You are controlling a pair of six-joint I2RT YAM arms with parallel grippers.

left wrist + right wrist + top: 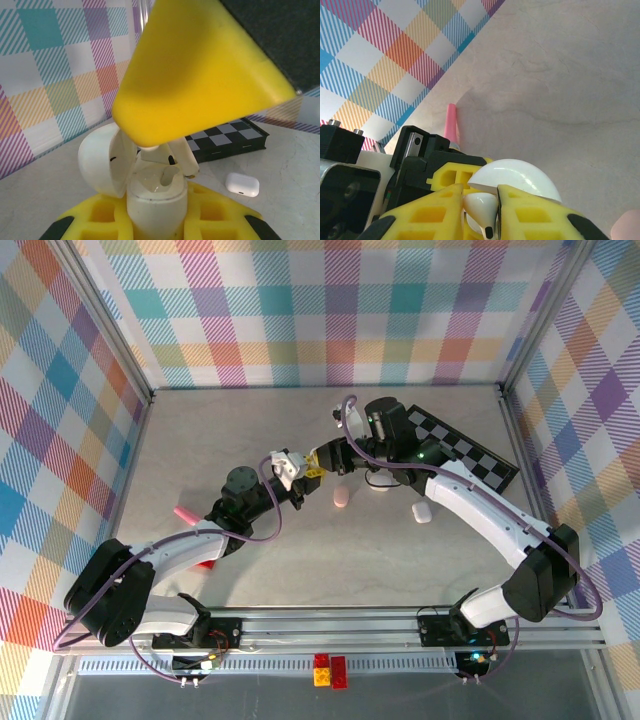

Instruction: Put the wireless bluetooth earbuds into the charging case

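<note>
Right end effector [481,222] with earbud [480,205]; left wrist: open charging case [156,205] below.

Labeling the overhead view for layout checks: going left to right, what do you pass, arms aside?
pink stick → open charging case → pink case → white case → checkered board

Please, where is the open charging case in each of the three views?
Top external: the charging case sits at mid-picture.
Left wrist: bottom centre, lid swung open to the left.
Right wrist: bottom centre, seen as a white dome.
Shared landmark: the earbud at its mouth, in both wrist views.
</note>
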